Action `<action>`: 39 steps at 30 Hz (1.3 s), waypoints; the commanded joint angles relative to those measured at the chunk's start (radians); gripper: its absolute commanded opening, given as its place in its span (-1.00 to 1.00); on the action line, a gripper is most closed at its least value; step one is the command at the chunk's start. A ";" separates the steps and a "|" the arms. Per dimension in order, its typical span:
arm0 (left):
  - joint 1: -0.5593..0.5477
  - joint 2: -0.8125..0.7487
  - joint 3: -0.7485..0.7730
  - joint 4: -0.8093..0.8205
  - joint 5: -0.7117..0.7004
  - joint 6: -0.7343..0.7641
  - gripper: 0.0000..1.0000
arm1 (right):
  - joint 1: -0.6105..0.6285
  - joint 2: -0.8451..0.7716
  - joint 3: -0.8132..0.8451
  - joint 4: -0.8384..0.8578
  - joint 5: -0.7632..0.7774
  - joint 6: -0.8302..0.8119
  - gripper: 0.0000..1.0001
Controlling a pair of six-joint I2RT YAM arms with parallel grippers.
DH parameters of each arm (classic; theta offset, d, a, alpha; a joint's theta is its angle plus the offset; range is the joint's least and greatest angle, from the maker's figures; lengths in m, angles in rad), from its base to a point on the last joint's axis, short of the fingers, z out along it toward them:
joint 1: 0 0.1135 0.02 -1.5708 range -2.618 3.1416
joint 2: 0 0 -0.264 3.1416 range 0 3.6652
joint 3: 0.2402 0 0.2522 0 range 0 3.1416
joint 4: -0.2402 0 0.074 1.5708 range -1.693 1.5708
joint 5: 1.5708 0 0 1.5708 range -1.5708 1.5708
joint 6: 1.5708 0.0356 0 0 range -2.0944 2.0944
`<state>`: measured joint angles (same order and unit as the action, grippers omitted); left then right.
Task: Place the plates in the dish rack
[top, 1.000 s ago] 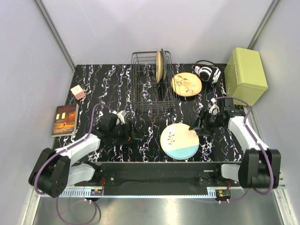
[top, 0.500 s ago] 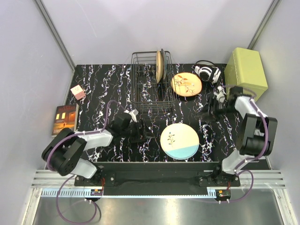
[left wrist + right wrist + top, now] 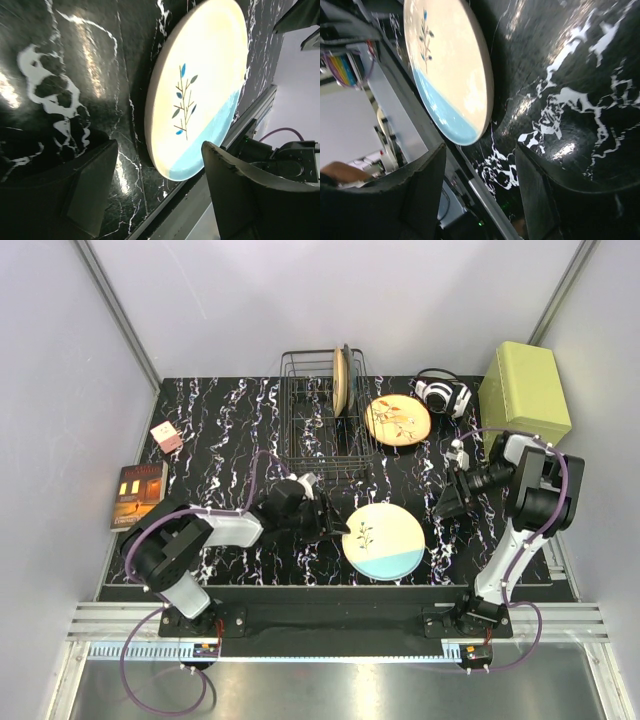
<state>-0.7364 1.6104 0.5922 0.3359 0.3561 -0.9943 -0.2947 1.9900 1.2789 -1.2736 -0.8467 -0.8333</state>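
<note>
While cream plate (image 3: 384, 540) lies flat near-centre, my left claw (image 3: 328, 520) gapes empty just beside its left rim; right claw (image 3: 447, 508) open, empty, to its right. Rack (image 3: 310, 430), far centre, holds two plates (image 3: 341, 380).

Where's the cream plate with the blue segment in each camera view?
Top external: the cream plate lies low centre, slightly right.
Left wrist: the plate fills the upper centre-right.
Right wrist: the plate sits upper left.
Shared landmark: the plate's leaf sprig, visible in all three.
</note>
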 commanded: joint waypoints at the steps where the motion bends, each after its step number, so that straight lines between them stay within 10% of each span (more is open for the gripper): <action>1: -0.024 0.062 0.003 0.011 -0.046 -0.032 0.31 | 0.008 0.004 -0.059 -0.125 0.029 -0.190 0.29; 4: -0.055 0.100 0.059 -0.066 -0.063 -0.037 -0.12 | 0.009 0.056 -0.096 -0.138 0.029 -0.204 0.24; 10: -0.104 0.175 0.132 -0.097 -0.060 -0.044 0.00 | 0.026 0.096 -0.099 -0.106 0.029 -0.196 0.23; 20: -0.121 0.223 0.144 -0.087 -0.049 -0.078 -1.00 | 0.038 0.173 -0.084 -0.063 0.051 -0.132 0.20; 33: -0.144 0.309 0.222 0.081 0.050 -0.104 -1.00 | 0.069 0.188 -0.013 -0.125 -0.023 -0.184 0.13; 39: -0.155 0.302 0.238 0.057 0.038 -0.092 -1.00 | 0.068 0.216 0.034 -0.129 -0.063 -0.162 -0.25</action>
<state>-0.8661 1.8904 0.8104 0.3908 0.3943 -1.1053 -0.2451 2.1933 1.2736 -1.3605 -0.8223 -0.9894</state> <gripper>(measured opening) 0.027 0.446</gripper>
